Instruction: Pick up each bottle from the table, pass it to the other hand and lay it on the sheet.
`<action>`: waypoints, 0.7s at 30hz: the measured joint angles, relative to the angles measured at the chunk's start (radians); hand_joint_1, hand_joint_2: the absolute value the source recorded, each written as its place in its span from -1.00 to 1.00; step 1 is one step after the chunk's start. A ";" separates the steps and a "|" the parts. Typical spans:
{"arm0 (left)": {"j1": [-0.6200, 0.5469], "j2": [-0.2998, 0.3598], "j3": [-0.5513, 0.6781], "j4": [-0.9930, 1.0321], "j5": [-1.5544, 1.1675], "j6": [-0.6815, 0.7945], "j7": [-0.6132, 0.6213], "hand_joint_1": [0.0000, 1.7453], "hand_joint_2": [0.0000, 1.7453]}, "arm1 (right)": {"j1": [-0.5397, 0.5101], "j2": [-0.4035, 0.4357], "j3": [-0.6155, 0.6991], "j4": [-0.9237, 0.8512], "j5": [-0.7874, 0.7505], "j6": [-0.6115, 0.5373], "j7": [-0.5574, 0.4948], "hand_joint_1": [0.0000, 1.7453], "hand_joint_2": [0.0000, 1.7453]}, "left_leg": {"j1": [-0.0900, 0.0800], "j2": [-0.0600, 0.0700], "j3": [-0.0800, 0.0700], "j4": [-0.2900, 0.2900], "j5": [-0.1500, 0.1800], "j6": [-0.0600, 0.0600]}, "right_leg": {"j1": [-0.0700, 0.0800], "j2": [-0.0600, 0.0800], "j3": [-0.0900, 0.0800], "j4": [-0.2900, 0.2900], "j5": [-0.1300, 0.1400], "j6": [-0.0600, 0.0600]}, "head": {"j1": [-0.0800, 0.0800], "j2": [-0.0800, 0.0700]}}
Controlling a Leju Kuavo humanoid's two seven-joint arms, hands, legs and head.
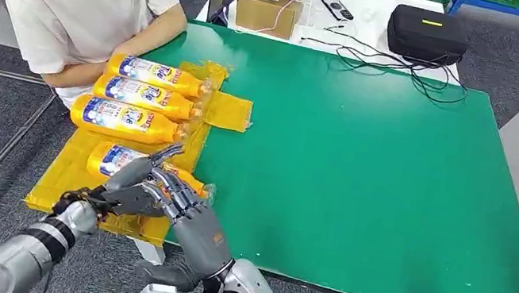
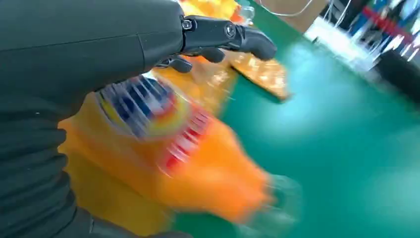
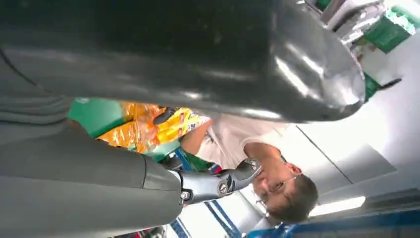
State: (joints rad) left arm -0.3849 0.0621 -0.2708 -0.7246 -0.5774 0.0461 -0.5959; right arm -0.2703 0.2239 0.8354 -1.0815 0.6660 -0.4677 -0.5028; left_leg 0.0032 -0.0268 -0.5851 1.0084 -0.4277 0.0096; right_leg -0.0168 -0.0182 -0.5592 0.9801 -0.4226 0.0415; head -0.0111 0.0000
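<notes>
Three orange bottles [image 1: 140,97] lie side by side on the yellow sheet [image 1: 65,177] at the table's left end. A fourth orange bottle [image 1: 111,158] lies low over the sheet's front part, its clear cap [image 1: 207,190] pointing right. My left hand [image 1: 130,186] is over its middle, open; in the left wrist view the blurred bottle [image 2: 168,148] sits close under the palm with one of the fingers [image 2: 228,35] stretched out above it. My right hand [image 1: 189,219] is right beside the left one near the bottle's neck, fingers apart, holding nothing [image 3: 213,186].
A person in a white shirt [image 1: 80,2] sits at the table's far left corner, forearm beside the sheet. The green table [image 1: 380,176] stretches to the right. A cardboard box [image 1: 266,12], a black case [image 1: 428,33] and cables lie behind it.
</notes>
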 measured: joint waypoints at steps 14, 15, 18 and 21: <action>0.044 -0.181 0.230 -0.195 0.336 0.093 0.043 -1.00 1.00 | 0.048 0.000 -0.027 -0.206 -0.135 -0.171 -0.165 -1.00 -1.00 | 0.000 0.010 -0.019 0.001 0.002 0.002 | 0.000 0.008 -0.022 0.001 0.006 0.001 | 0.000 0.000; 0.042 -0.188 0.232 -0.195 0.328 0.113 0.023 -1.00 1.00 | 0.049 -0.001 -0.027 -0.222 -0.157 -0.173 -0.170 -1.00 -1.00 | 0.000 0.011 -0.019 0.001 0.001 0.002 | 0.000 0.010 -0.022 0.001 0.006 0.001 | 0.000 0.000; 0.042 -0.202 0.233 -0.195 0.314 0.145 -0.002 -1.00 1.00 | 0.050 -0.005 -0.027 -0.261 -0.183 -0.173 -0.173 -1.00 -1.00 | 0.000 0.011 -0.020 0.001 0.001 0.002 | 0.000 0.010 -0.023 0.000 0.006 0.001 | 0.000 0.000; 0.043 -0.211 0.233 -0.196 0.290 0.203 -0.009 -1.00 1.00 | 0.060 -0.008 -0.034 -0.277 -0.236 -0.119 -0.148 -1.00 -1.00 | 0.000 0.011 -0.021 0.001 0.001 0.002 | 0.000 0.010 -0.025 0.000 0.006 0.001 | 0.000 0.000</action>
State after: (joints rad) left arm -0.3421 -0.1487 -0.0378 -0.9209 -0.2876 0.2493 -0.6046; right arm -0.2108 0.2155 0.8015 -1.3584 0.4301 -0.5869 -0.6505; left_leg 0.0034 -0.0158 -0.6064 1.0094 -0.4263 0.0113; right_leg -0.0167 -0.0083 -0.5838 0.9802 -0.4171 0.0423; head -0.0114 0.0000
